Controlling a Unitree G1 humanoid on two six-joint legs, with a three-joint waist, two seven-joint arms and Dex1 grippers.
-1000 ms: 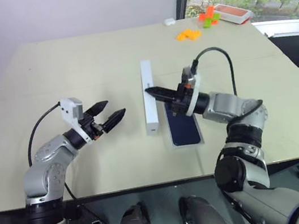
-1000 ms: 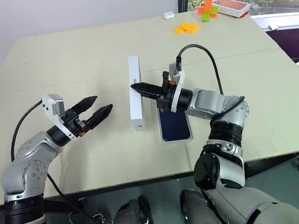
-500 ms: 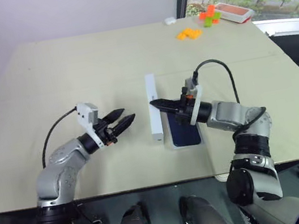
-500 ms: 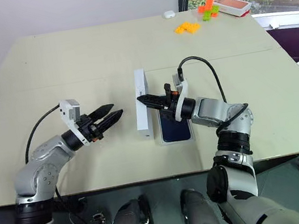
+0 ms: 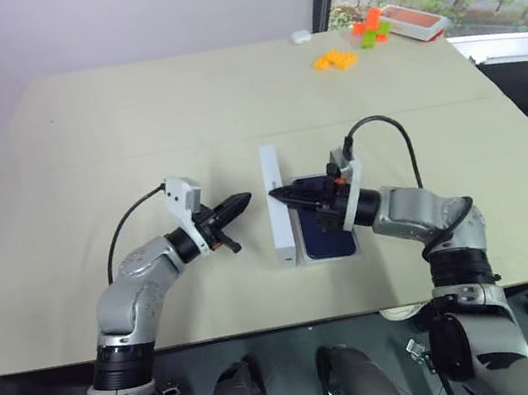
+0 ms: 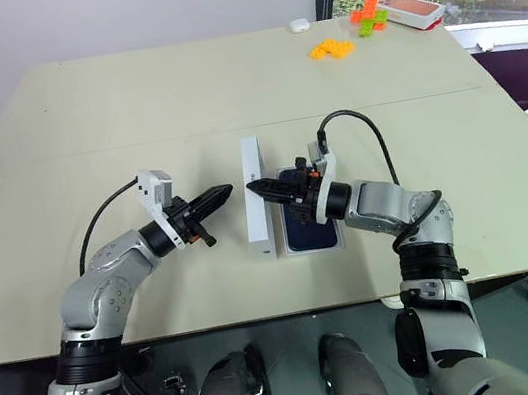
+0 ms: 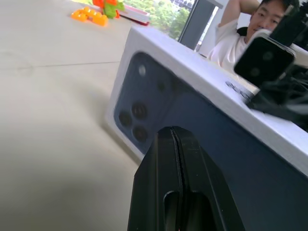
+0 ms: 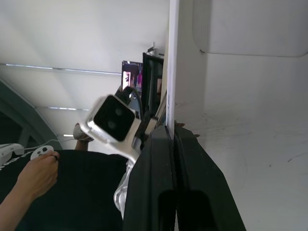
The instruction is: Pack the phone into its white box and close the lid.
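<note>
Pale beige counter (image 5: 131, 128) is stretching back toward a window with green trees, and the packing job is sitting near its front edge. One phone (image 5: 327, 233), dark navy, is lying flat inside one white box (image 5: 333, 255), whose rim is showing as a thin white border around it. One lid (image 5: 276, 206) is standing on its long edge just beside the box's left side, printed face turned outward toward the left tool, plain white inside facing the phone.

Two tools are bracketing that upright lid. The left tool (image 5: 237, 205), fingers pressed together and holding nothing, is pointing at the printed face, most likely to nudge or steady it. The right tool (image 5: 280, 195) is pinching the lid's upper wall between its fingers; the right wrist view is showing the thin white edge running between them. That grip is probably what is keeping the lid upright so it can be tipped over the box.

Far back on the counter, one small pile of orange blocks (image 5: 334, 61), a few green and orange blocks (image 5: 370, 30), one white-rimmed tray (image 5: 412, 23) and one small white object (image 5: 299, 37) are lying well apart from the work.
</note>
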